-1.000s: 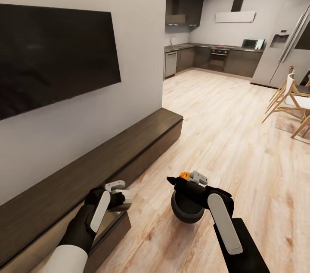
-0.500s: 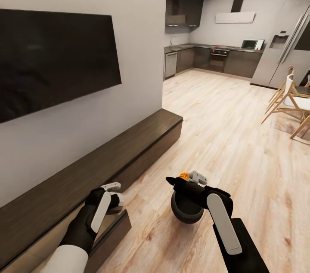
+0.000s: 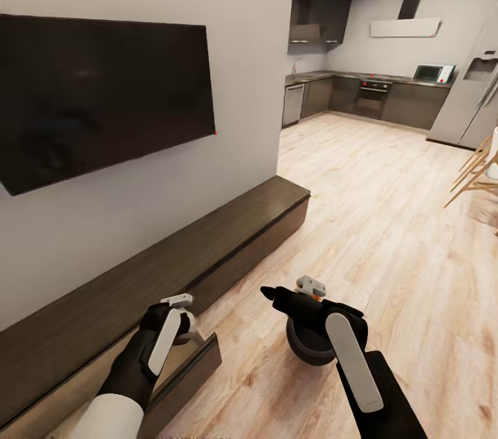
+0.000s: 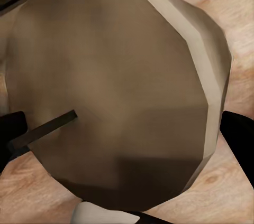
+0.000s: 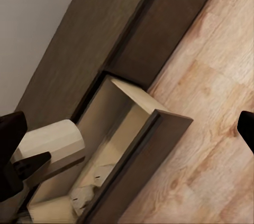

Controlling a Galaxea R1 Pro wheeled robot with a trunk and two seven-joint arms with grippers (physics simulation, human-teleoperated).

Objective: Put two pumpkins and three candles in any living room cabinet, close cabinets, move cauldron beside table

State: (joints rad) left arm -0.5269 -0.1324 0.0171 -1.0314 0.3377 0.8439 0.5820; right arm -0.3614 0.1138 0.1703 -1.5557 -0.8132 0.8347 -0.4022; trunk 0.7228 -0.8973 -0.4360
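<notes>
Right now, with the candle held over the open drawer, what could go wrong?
The pale beige candle in the left hand hangs near the front panel of the dark-brown wooden cabinet's open drawer; released early, it might strike the panel or fall to the wood floor. The round black cauldron stands close under the right arm, which could knock it.

Faceted beige candle (image 4: 116, 92) between tool fingers (image 4: 239, 134)

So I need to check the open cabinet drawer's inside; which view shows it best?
The right wrist view: it looks into the open drawer, showing its pale interior. The head view shows the drawer partly behind the left arm. The left wrist view shows a close-up beige object instead.
</notes>
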